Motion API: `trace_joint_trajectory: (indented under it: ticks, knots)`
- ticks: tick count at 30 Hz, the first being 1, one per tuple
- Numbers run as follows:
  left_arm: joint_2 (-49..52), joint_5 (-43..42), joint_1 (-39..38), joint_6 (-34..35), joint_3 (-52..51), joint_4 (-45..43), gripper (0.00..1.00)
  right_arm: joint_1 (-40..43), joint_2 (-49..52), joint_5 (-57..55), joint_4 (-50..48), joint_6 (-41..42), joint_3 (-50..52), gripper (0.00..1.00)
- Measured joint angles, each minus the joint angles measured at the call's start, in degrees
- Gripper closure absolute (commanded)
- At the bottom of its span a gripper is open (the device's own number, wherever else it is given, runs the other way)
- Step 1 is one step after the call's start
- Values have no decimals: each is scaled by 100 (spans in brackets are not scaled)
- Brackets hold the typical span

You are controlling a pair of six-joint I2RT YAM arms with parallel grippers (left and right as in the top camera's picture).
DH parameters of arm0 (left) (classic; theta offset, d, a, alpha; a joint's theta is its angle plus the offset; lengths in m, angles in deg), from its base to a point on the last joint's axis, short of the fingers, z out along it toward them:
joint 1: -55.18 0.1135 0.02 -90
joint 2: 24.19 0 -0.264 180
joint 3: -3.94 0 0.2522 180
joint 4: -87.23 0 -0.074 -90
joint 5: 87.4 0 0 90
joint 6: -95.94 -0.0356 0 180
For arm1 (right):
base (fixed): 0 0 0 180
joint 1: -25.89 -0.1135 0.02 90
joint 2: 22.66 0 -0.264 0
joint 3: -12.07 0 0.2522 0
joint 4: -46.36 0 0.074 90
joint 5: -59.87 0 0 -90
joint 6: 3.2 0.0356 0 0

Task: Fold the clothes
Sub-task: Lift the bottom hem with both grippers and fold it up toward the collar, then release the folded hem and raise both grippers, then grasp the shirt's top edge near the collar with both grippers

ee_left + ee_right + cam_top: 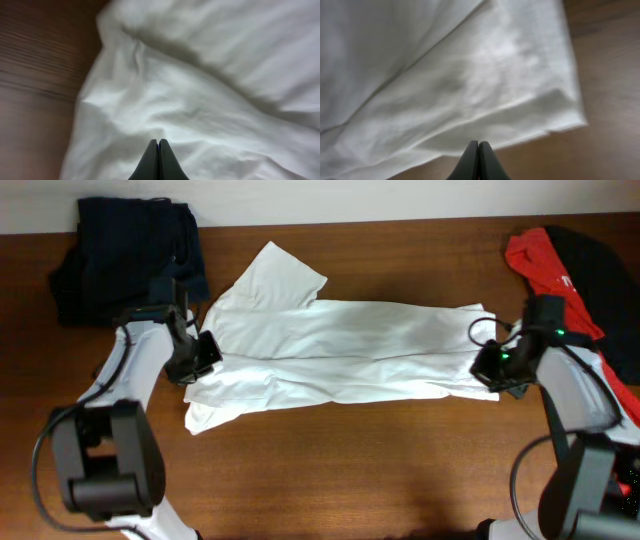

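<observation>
The white T-shirt point(350, 345) lies across the middle of the wooden table point(380, 470), stretched out long from left to right and doubled over on itself, with a crease running along its length. 1 sleeve point(285, 275) sticks out toward the far edge near the left end. The lower left corner of the shirt is rumpled and spills toward the near side.

The left gripper point(158, 145) sits at the left end of the shirt, low over the wrinkled cloth. In the left wrist view its 2 fingers are pressed together, tip to tip, with no gap between them. I cannot tell whether any cloth is pinched between them.

The right gripper point(478, 146) sits at the right end of the shirt, just at the hem where cloth meets bare wood. Its 2 fingers are likewise closed against each other, and no cloth shows between them.

A navy garment point(130, 250) lies bunched at the far left corner of the table, close to the left arm but apart from the shirt. At the far right, a red garment point(545, 265) lies crumpled against a black garment point(605, 275), both beside the right arm.
</observation>
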Motion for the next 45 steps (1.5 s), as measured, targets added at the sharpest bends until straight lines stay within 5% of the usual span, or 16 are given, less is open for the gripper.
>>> trace_joint_trajectory:
  ticks: [10, 16, 22, 28, 29, 31, 32, 35, 37, 40, 45]
  knots:
    - [710, -153, -72, 2, -4, -223, 100, -581, 1145, 52, -566, -4, 0, 96]
    - [789, 306, 254, 492, 63, 879, 100, -610, 1150, -179, -334, 44, -55, 96]
    - [841, 850, 566, 743, 37, 1779, 100, -647, 1257, -844, 970, 66, -363, 96]
    - [-710, 1091, 581, 868, -48, 2026, 99, -647, 861, -1134, 2017, 66, -1134, 96]
    - [-964, 1102, 581, 870, -46, 1945, 87, -647, 726, -1139, 2035, 63, -1250, 96]
    - [-1716, 1119, 581, 852, -39, 1493, 79, -647, 382, -1137, 2037, 61, -1670, 82]
    - [-1928, 1099, 581, 769, -35, 1139, 79, -647, 289, -1091, 2004, 50, -1923, 61]
    - [-2105, 529, 592, 354, -22, 223, 71, -647, 203, -485, 1357, -203, -2304, 45]
    - [-1978, 157, 560, 249, -17, 50, 39, -675, 214, -208, 1226, -304, -2304, 36]
    - [-1263, -168, 417, 48, -17, -55, 16, -785, 358, -24, 1123, -420, -2304, 15]
    - [-310, -404, 332, -568, -26, -1285, 13, -946, 949, 103, 813, -824, -2295, 11]
